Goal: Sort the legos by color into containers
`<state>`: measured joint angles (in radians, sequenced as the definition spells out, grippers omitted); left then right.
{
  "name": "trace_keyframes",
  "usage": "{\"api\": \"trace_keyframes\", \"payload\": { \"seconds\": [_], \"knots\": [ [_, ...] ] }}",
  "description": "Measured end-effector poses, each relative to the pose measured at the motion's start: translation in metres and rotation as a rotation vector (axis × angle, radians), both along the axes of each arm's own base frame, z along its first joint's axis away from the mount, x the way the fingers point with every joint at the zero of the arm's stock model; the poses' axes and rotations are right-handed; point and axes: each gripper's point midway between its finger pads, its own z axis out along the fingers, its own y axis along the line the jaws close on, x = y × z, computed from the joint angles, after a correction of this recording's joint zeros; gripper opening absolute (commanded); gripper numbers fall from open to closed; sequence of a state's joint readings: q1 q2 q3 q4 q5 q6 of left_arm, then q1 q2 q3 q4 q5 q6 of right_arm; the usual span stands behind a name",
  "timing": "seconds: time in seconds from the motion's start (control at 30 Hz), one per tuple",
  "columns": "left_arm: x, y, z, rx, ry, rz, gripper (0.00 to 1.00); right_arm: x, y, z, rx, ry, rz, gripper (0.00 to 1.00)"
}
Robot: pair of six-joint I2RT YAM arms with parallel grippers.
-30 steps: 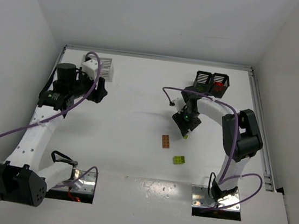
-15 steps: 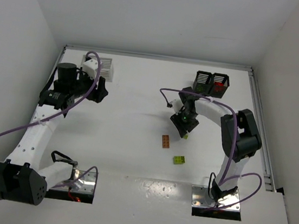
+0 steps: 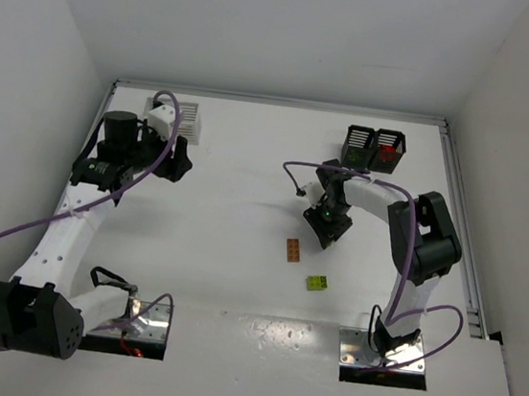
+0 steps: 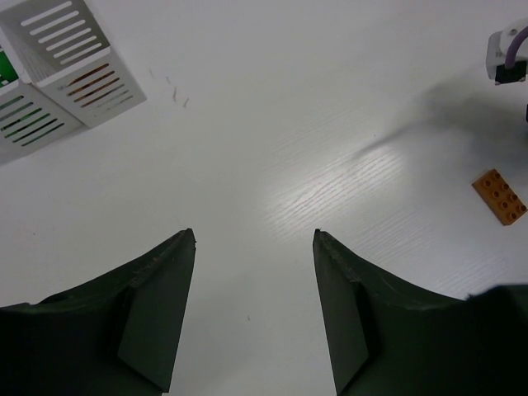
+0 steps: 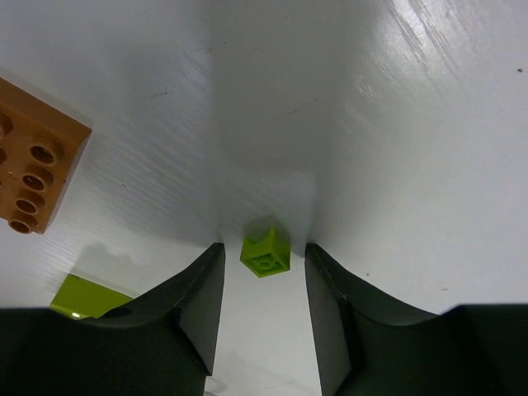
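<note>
The right tool (image 5: pixel 264 246) is apart, its tips either side of a small lime brick (image 5: pixel 265 252) on the worktop (image 5: pixel 412 124); from overhead the tool hides that brick. To its left a brown brick (image 5: pixel 33 177) is cut off. The left tool (image 4: pixel 253 237) is apart, with the white bins (image 4: pixel 62 62) cropped beyond it.

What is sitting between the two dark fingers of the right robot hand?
A tiny lime green plastic lego brick lies on the white table there, seen in the right wrist view.

The left claw (image 4: pixel 253 235) stands with its dark fingers spread, bare white worktop (image 4: pixel 272 124) between them. Paired white slatted bins (image 4: pixel 74 58) sit far left; an orange-brown brick (image 4: pixel 499 195) lies right.
</note>
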<state>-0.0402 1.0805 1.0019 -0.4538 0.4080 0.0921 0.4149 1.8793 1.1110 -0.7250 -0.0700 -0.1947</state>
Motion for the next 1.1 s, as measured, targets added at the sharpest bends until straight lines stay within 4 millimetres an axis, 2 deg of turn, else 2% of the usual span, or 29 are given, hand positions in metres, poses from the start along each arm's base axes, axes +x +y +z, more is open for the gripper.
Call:
{"api": "trace_keyframes", "payload": {
  "seconds": [0.03, 0.13, 0.27, 0.4, 0.43, 0.47, 0.5, 0.53, 0.63, 0.83, 0.97, 1.03, 1.1],
  "knots": [
    [0.000, 0.000, -0.001, 0.000, 0.002, -0.001, 0.65, 0.000, 0.000, 0.000, -0.001, -0.001, 0.000, 0.44],
    [0.001, -0.001, -0.002, -0.002, 0.008, -0.004, 0.65, 0.001, -0.001, -0.001, -0.006, -0.007, 0.000, 0.35],
    [0.001, -0.001, -0.003, -0.004, 0.011, -0.007, 0.65, 0.003, -0.001, -0.001, -0.005, -0.015, 0.000, 0.19],
    [0.002, -0.002, -0.002, -0.004, 0.001, -0.015, 0.69, 0.005, 0.000, 0.000, -0.004, -0.019, -0.001, 0.14],
    [0.002, -0.003, -0.002, -0.005, -0.001, -0.017, 0.72, 0.006, 0.001, 0.001, -0.002, -0.022, -0.002, 0.14],
    [0.002, -0.003, -0.003, -0.003, -0.002, -0.021, 0.89, 0.009, 0.002, 0.005, 0.002, -0.026, -0.005, 0.13],
    [0.002, -0.003, -0.005, 0.003, -0.003, -0.026, 0.99, 0.015, 0.005, 0.010, 0.010, -0.042, -0.009, 0.13],
    [0.001, -0.003, -0.007, 0.004, -0.002, -0.029, 1.00, 0.023, 0.010, 0.017, 0.023, -0.064, -0.014, 0.13],
    [0.000, -0.005, -0.011, -0.005, 0.012, -0.035, 1.00, 0.061, 0.028, 0.057, 0.096, -0.185, -0.041, 0.11],
    [0.000, -0.012, -0.018, -0.032, 0.049, -0.039, 1.00, 0.145, 0.058, 0.177, 0.263, -0.528, -0.115, 0.11],
    [0.000, -0.025, -0.033, 0.029, 0.086, -0.032, 1.00, 0.176, 0.052, 0.224, 0.302, -0.660, -0.192, 0.09],
    [-0.002, -0.030, -0.036, 0.062, 0.088, -0.032, 1.00, 0.191, 0.047, 0.236, 0.307, -0.695, -0.229, 0.09],
    [-0.004, -0.034, -0.033, 0.081, 0.073, -0.035, 1.00, 0.215, 0.035, 0.243, 0.304, -0.729, -0.282, 0.09]
  ]
}}
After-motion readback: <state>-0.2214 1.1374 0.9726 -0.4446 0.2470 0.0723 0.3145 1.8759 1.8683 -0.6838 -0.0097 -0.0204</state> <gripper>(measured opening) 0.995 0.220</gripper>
